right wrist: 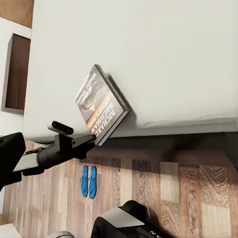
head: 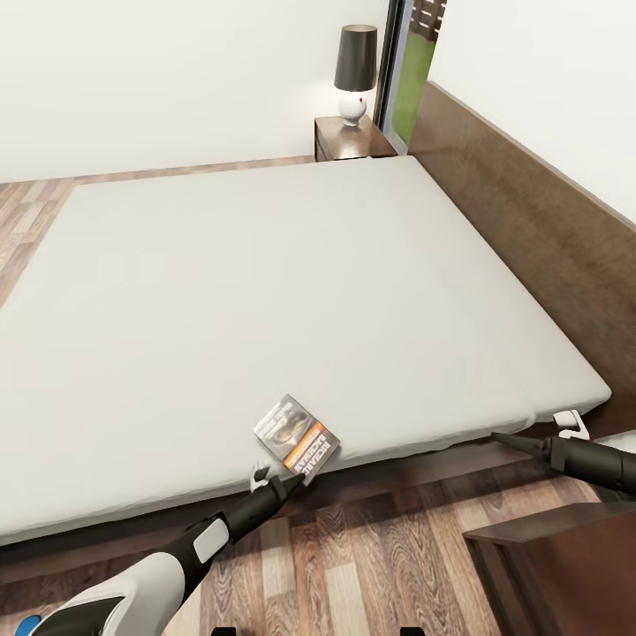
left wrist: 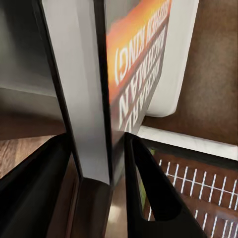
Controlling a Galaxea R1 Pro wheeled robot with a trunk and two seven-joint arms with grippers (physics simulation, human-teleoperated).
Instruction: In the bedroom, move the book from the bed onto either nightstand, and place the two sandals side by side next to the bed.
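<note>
White walls and wood-plank floor (head: 371, 548) surround the bed (head: 265, 291), whose pale mattress is backed by a dark headboard (head: 530, 212). At the far corner a nightstand (head: 349, 140) carrying a lamp (head: 355, 71) is seen from the head view. The book (head: 298, 438) is held tilted at the mattress's near edge, its author's name lowest, its long axis running from the left gripper (head: 276, 481) up toward the mattress. In the left wrist view the book (left wrist: 134, 74) is seen edge-on, clamped between the dark fingers (left wrist: 148, 193), which are closed on its lower edge. The right wrist view adds the two blue sandals (right wrist: 89, 181), lying side by side on the floor below the book (right wrist: 101, 106). The right gripper (head: 570, 427) is seen near the bed's corner; its opening cannot be judged.
</note>
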